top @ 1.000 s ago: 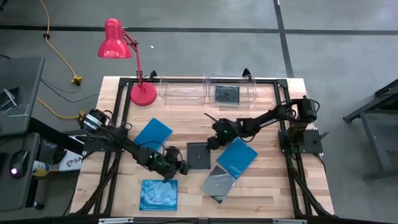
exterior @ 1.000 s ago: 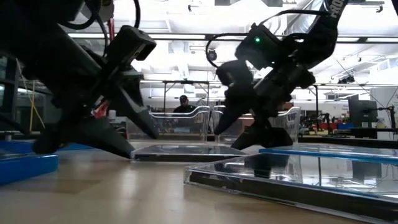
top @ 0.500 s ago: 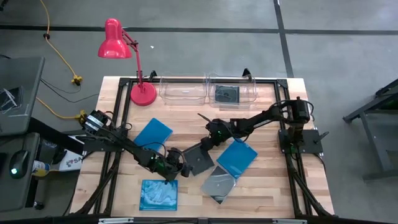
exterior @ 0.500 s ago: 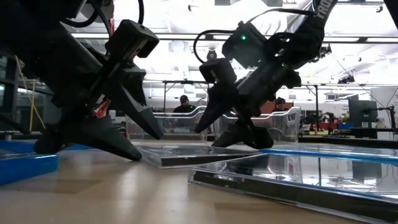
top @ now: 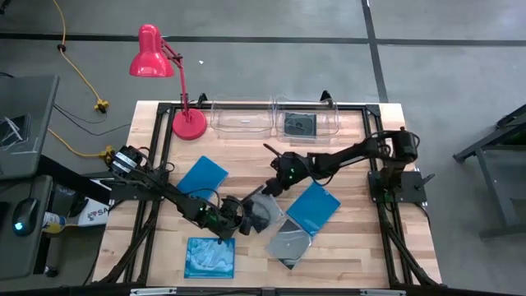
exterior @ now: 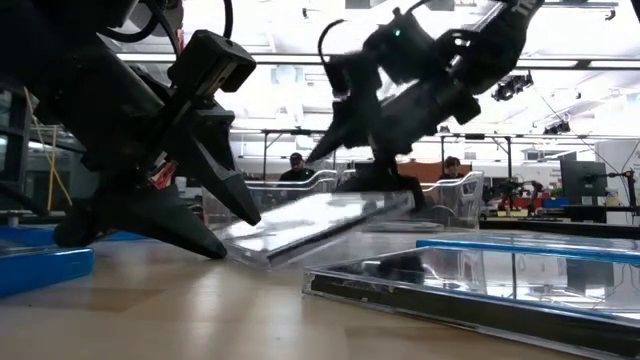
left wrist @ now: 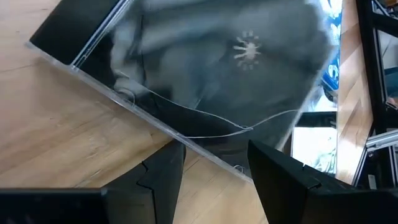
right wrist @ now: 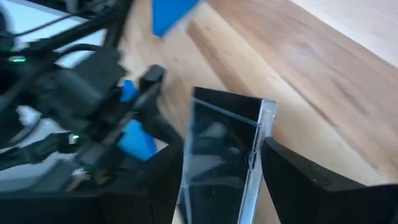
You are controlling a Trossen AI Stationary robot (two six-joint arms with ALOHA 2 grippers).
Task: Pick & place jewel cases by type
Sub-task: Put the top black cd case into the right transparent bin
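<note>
Light was even and soft from overhead — the low view looked into bright ceiling lights, leaving both arms as dark silhouettes. The right wrist view was smeared by motion blur; faint shadows lay on the table (top: pixel 345 247).

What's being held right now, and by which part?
Nothing; a finger of the open right gripper tips the dark jewel case at its far edge, lifting that side; the near edge sits at the left gripper.

3 blue jewel cases (top: pixel 203 175), 3 dark jewel cases (top: pixel 263 211), 2 clear bins (top: pixel 240 117), 1 red lamp (top: pixel 164 72), 2 arms.
</note>
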